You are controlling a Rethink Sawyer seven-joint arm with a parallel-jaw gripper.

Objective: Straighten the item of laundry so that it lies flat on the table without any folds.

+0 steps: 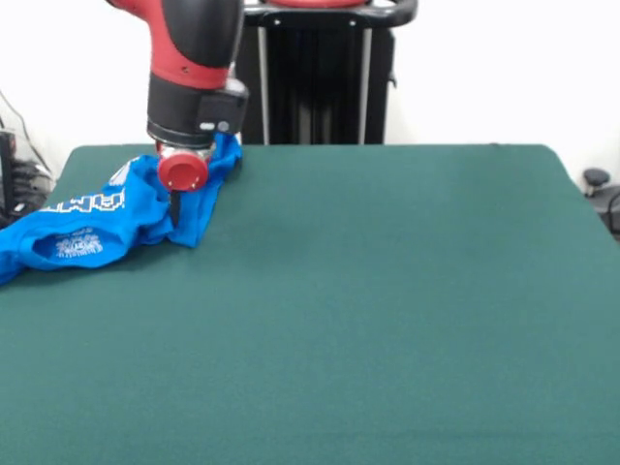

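Observation:
The item of laundry (107,218), a bright blue T-shirt with white print showing, lies crumpled in a long bunch at the table's far left corner. Its left end trails off the left edge of the picture. The table (368,310) is covered in dark green cloth. My gripper (175,211) comes down from the red and black arm onto the right part of the bunch, with its tip at the cloth. A fold of blue fabric sits just right of it. A black finger of the jaws shows below the red round part of the wrist, reaching down to the cloth.
The black pedestal (315,77) stands behind the table's far edge. Cables and dark equipment (15,179) sit off the left side, and a small dark object (596,179) lies beyond the right corner.

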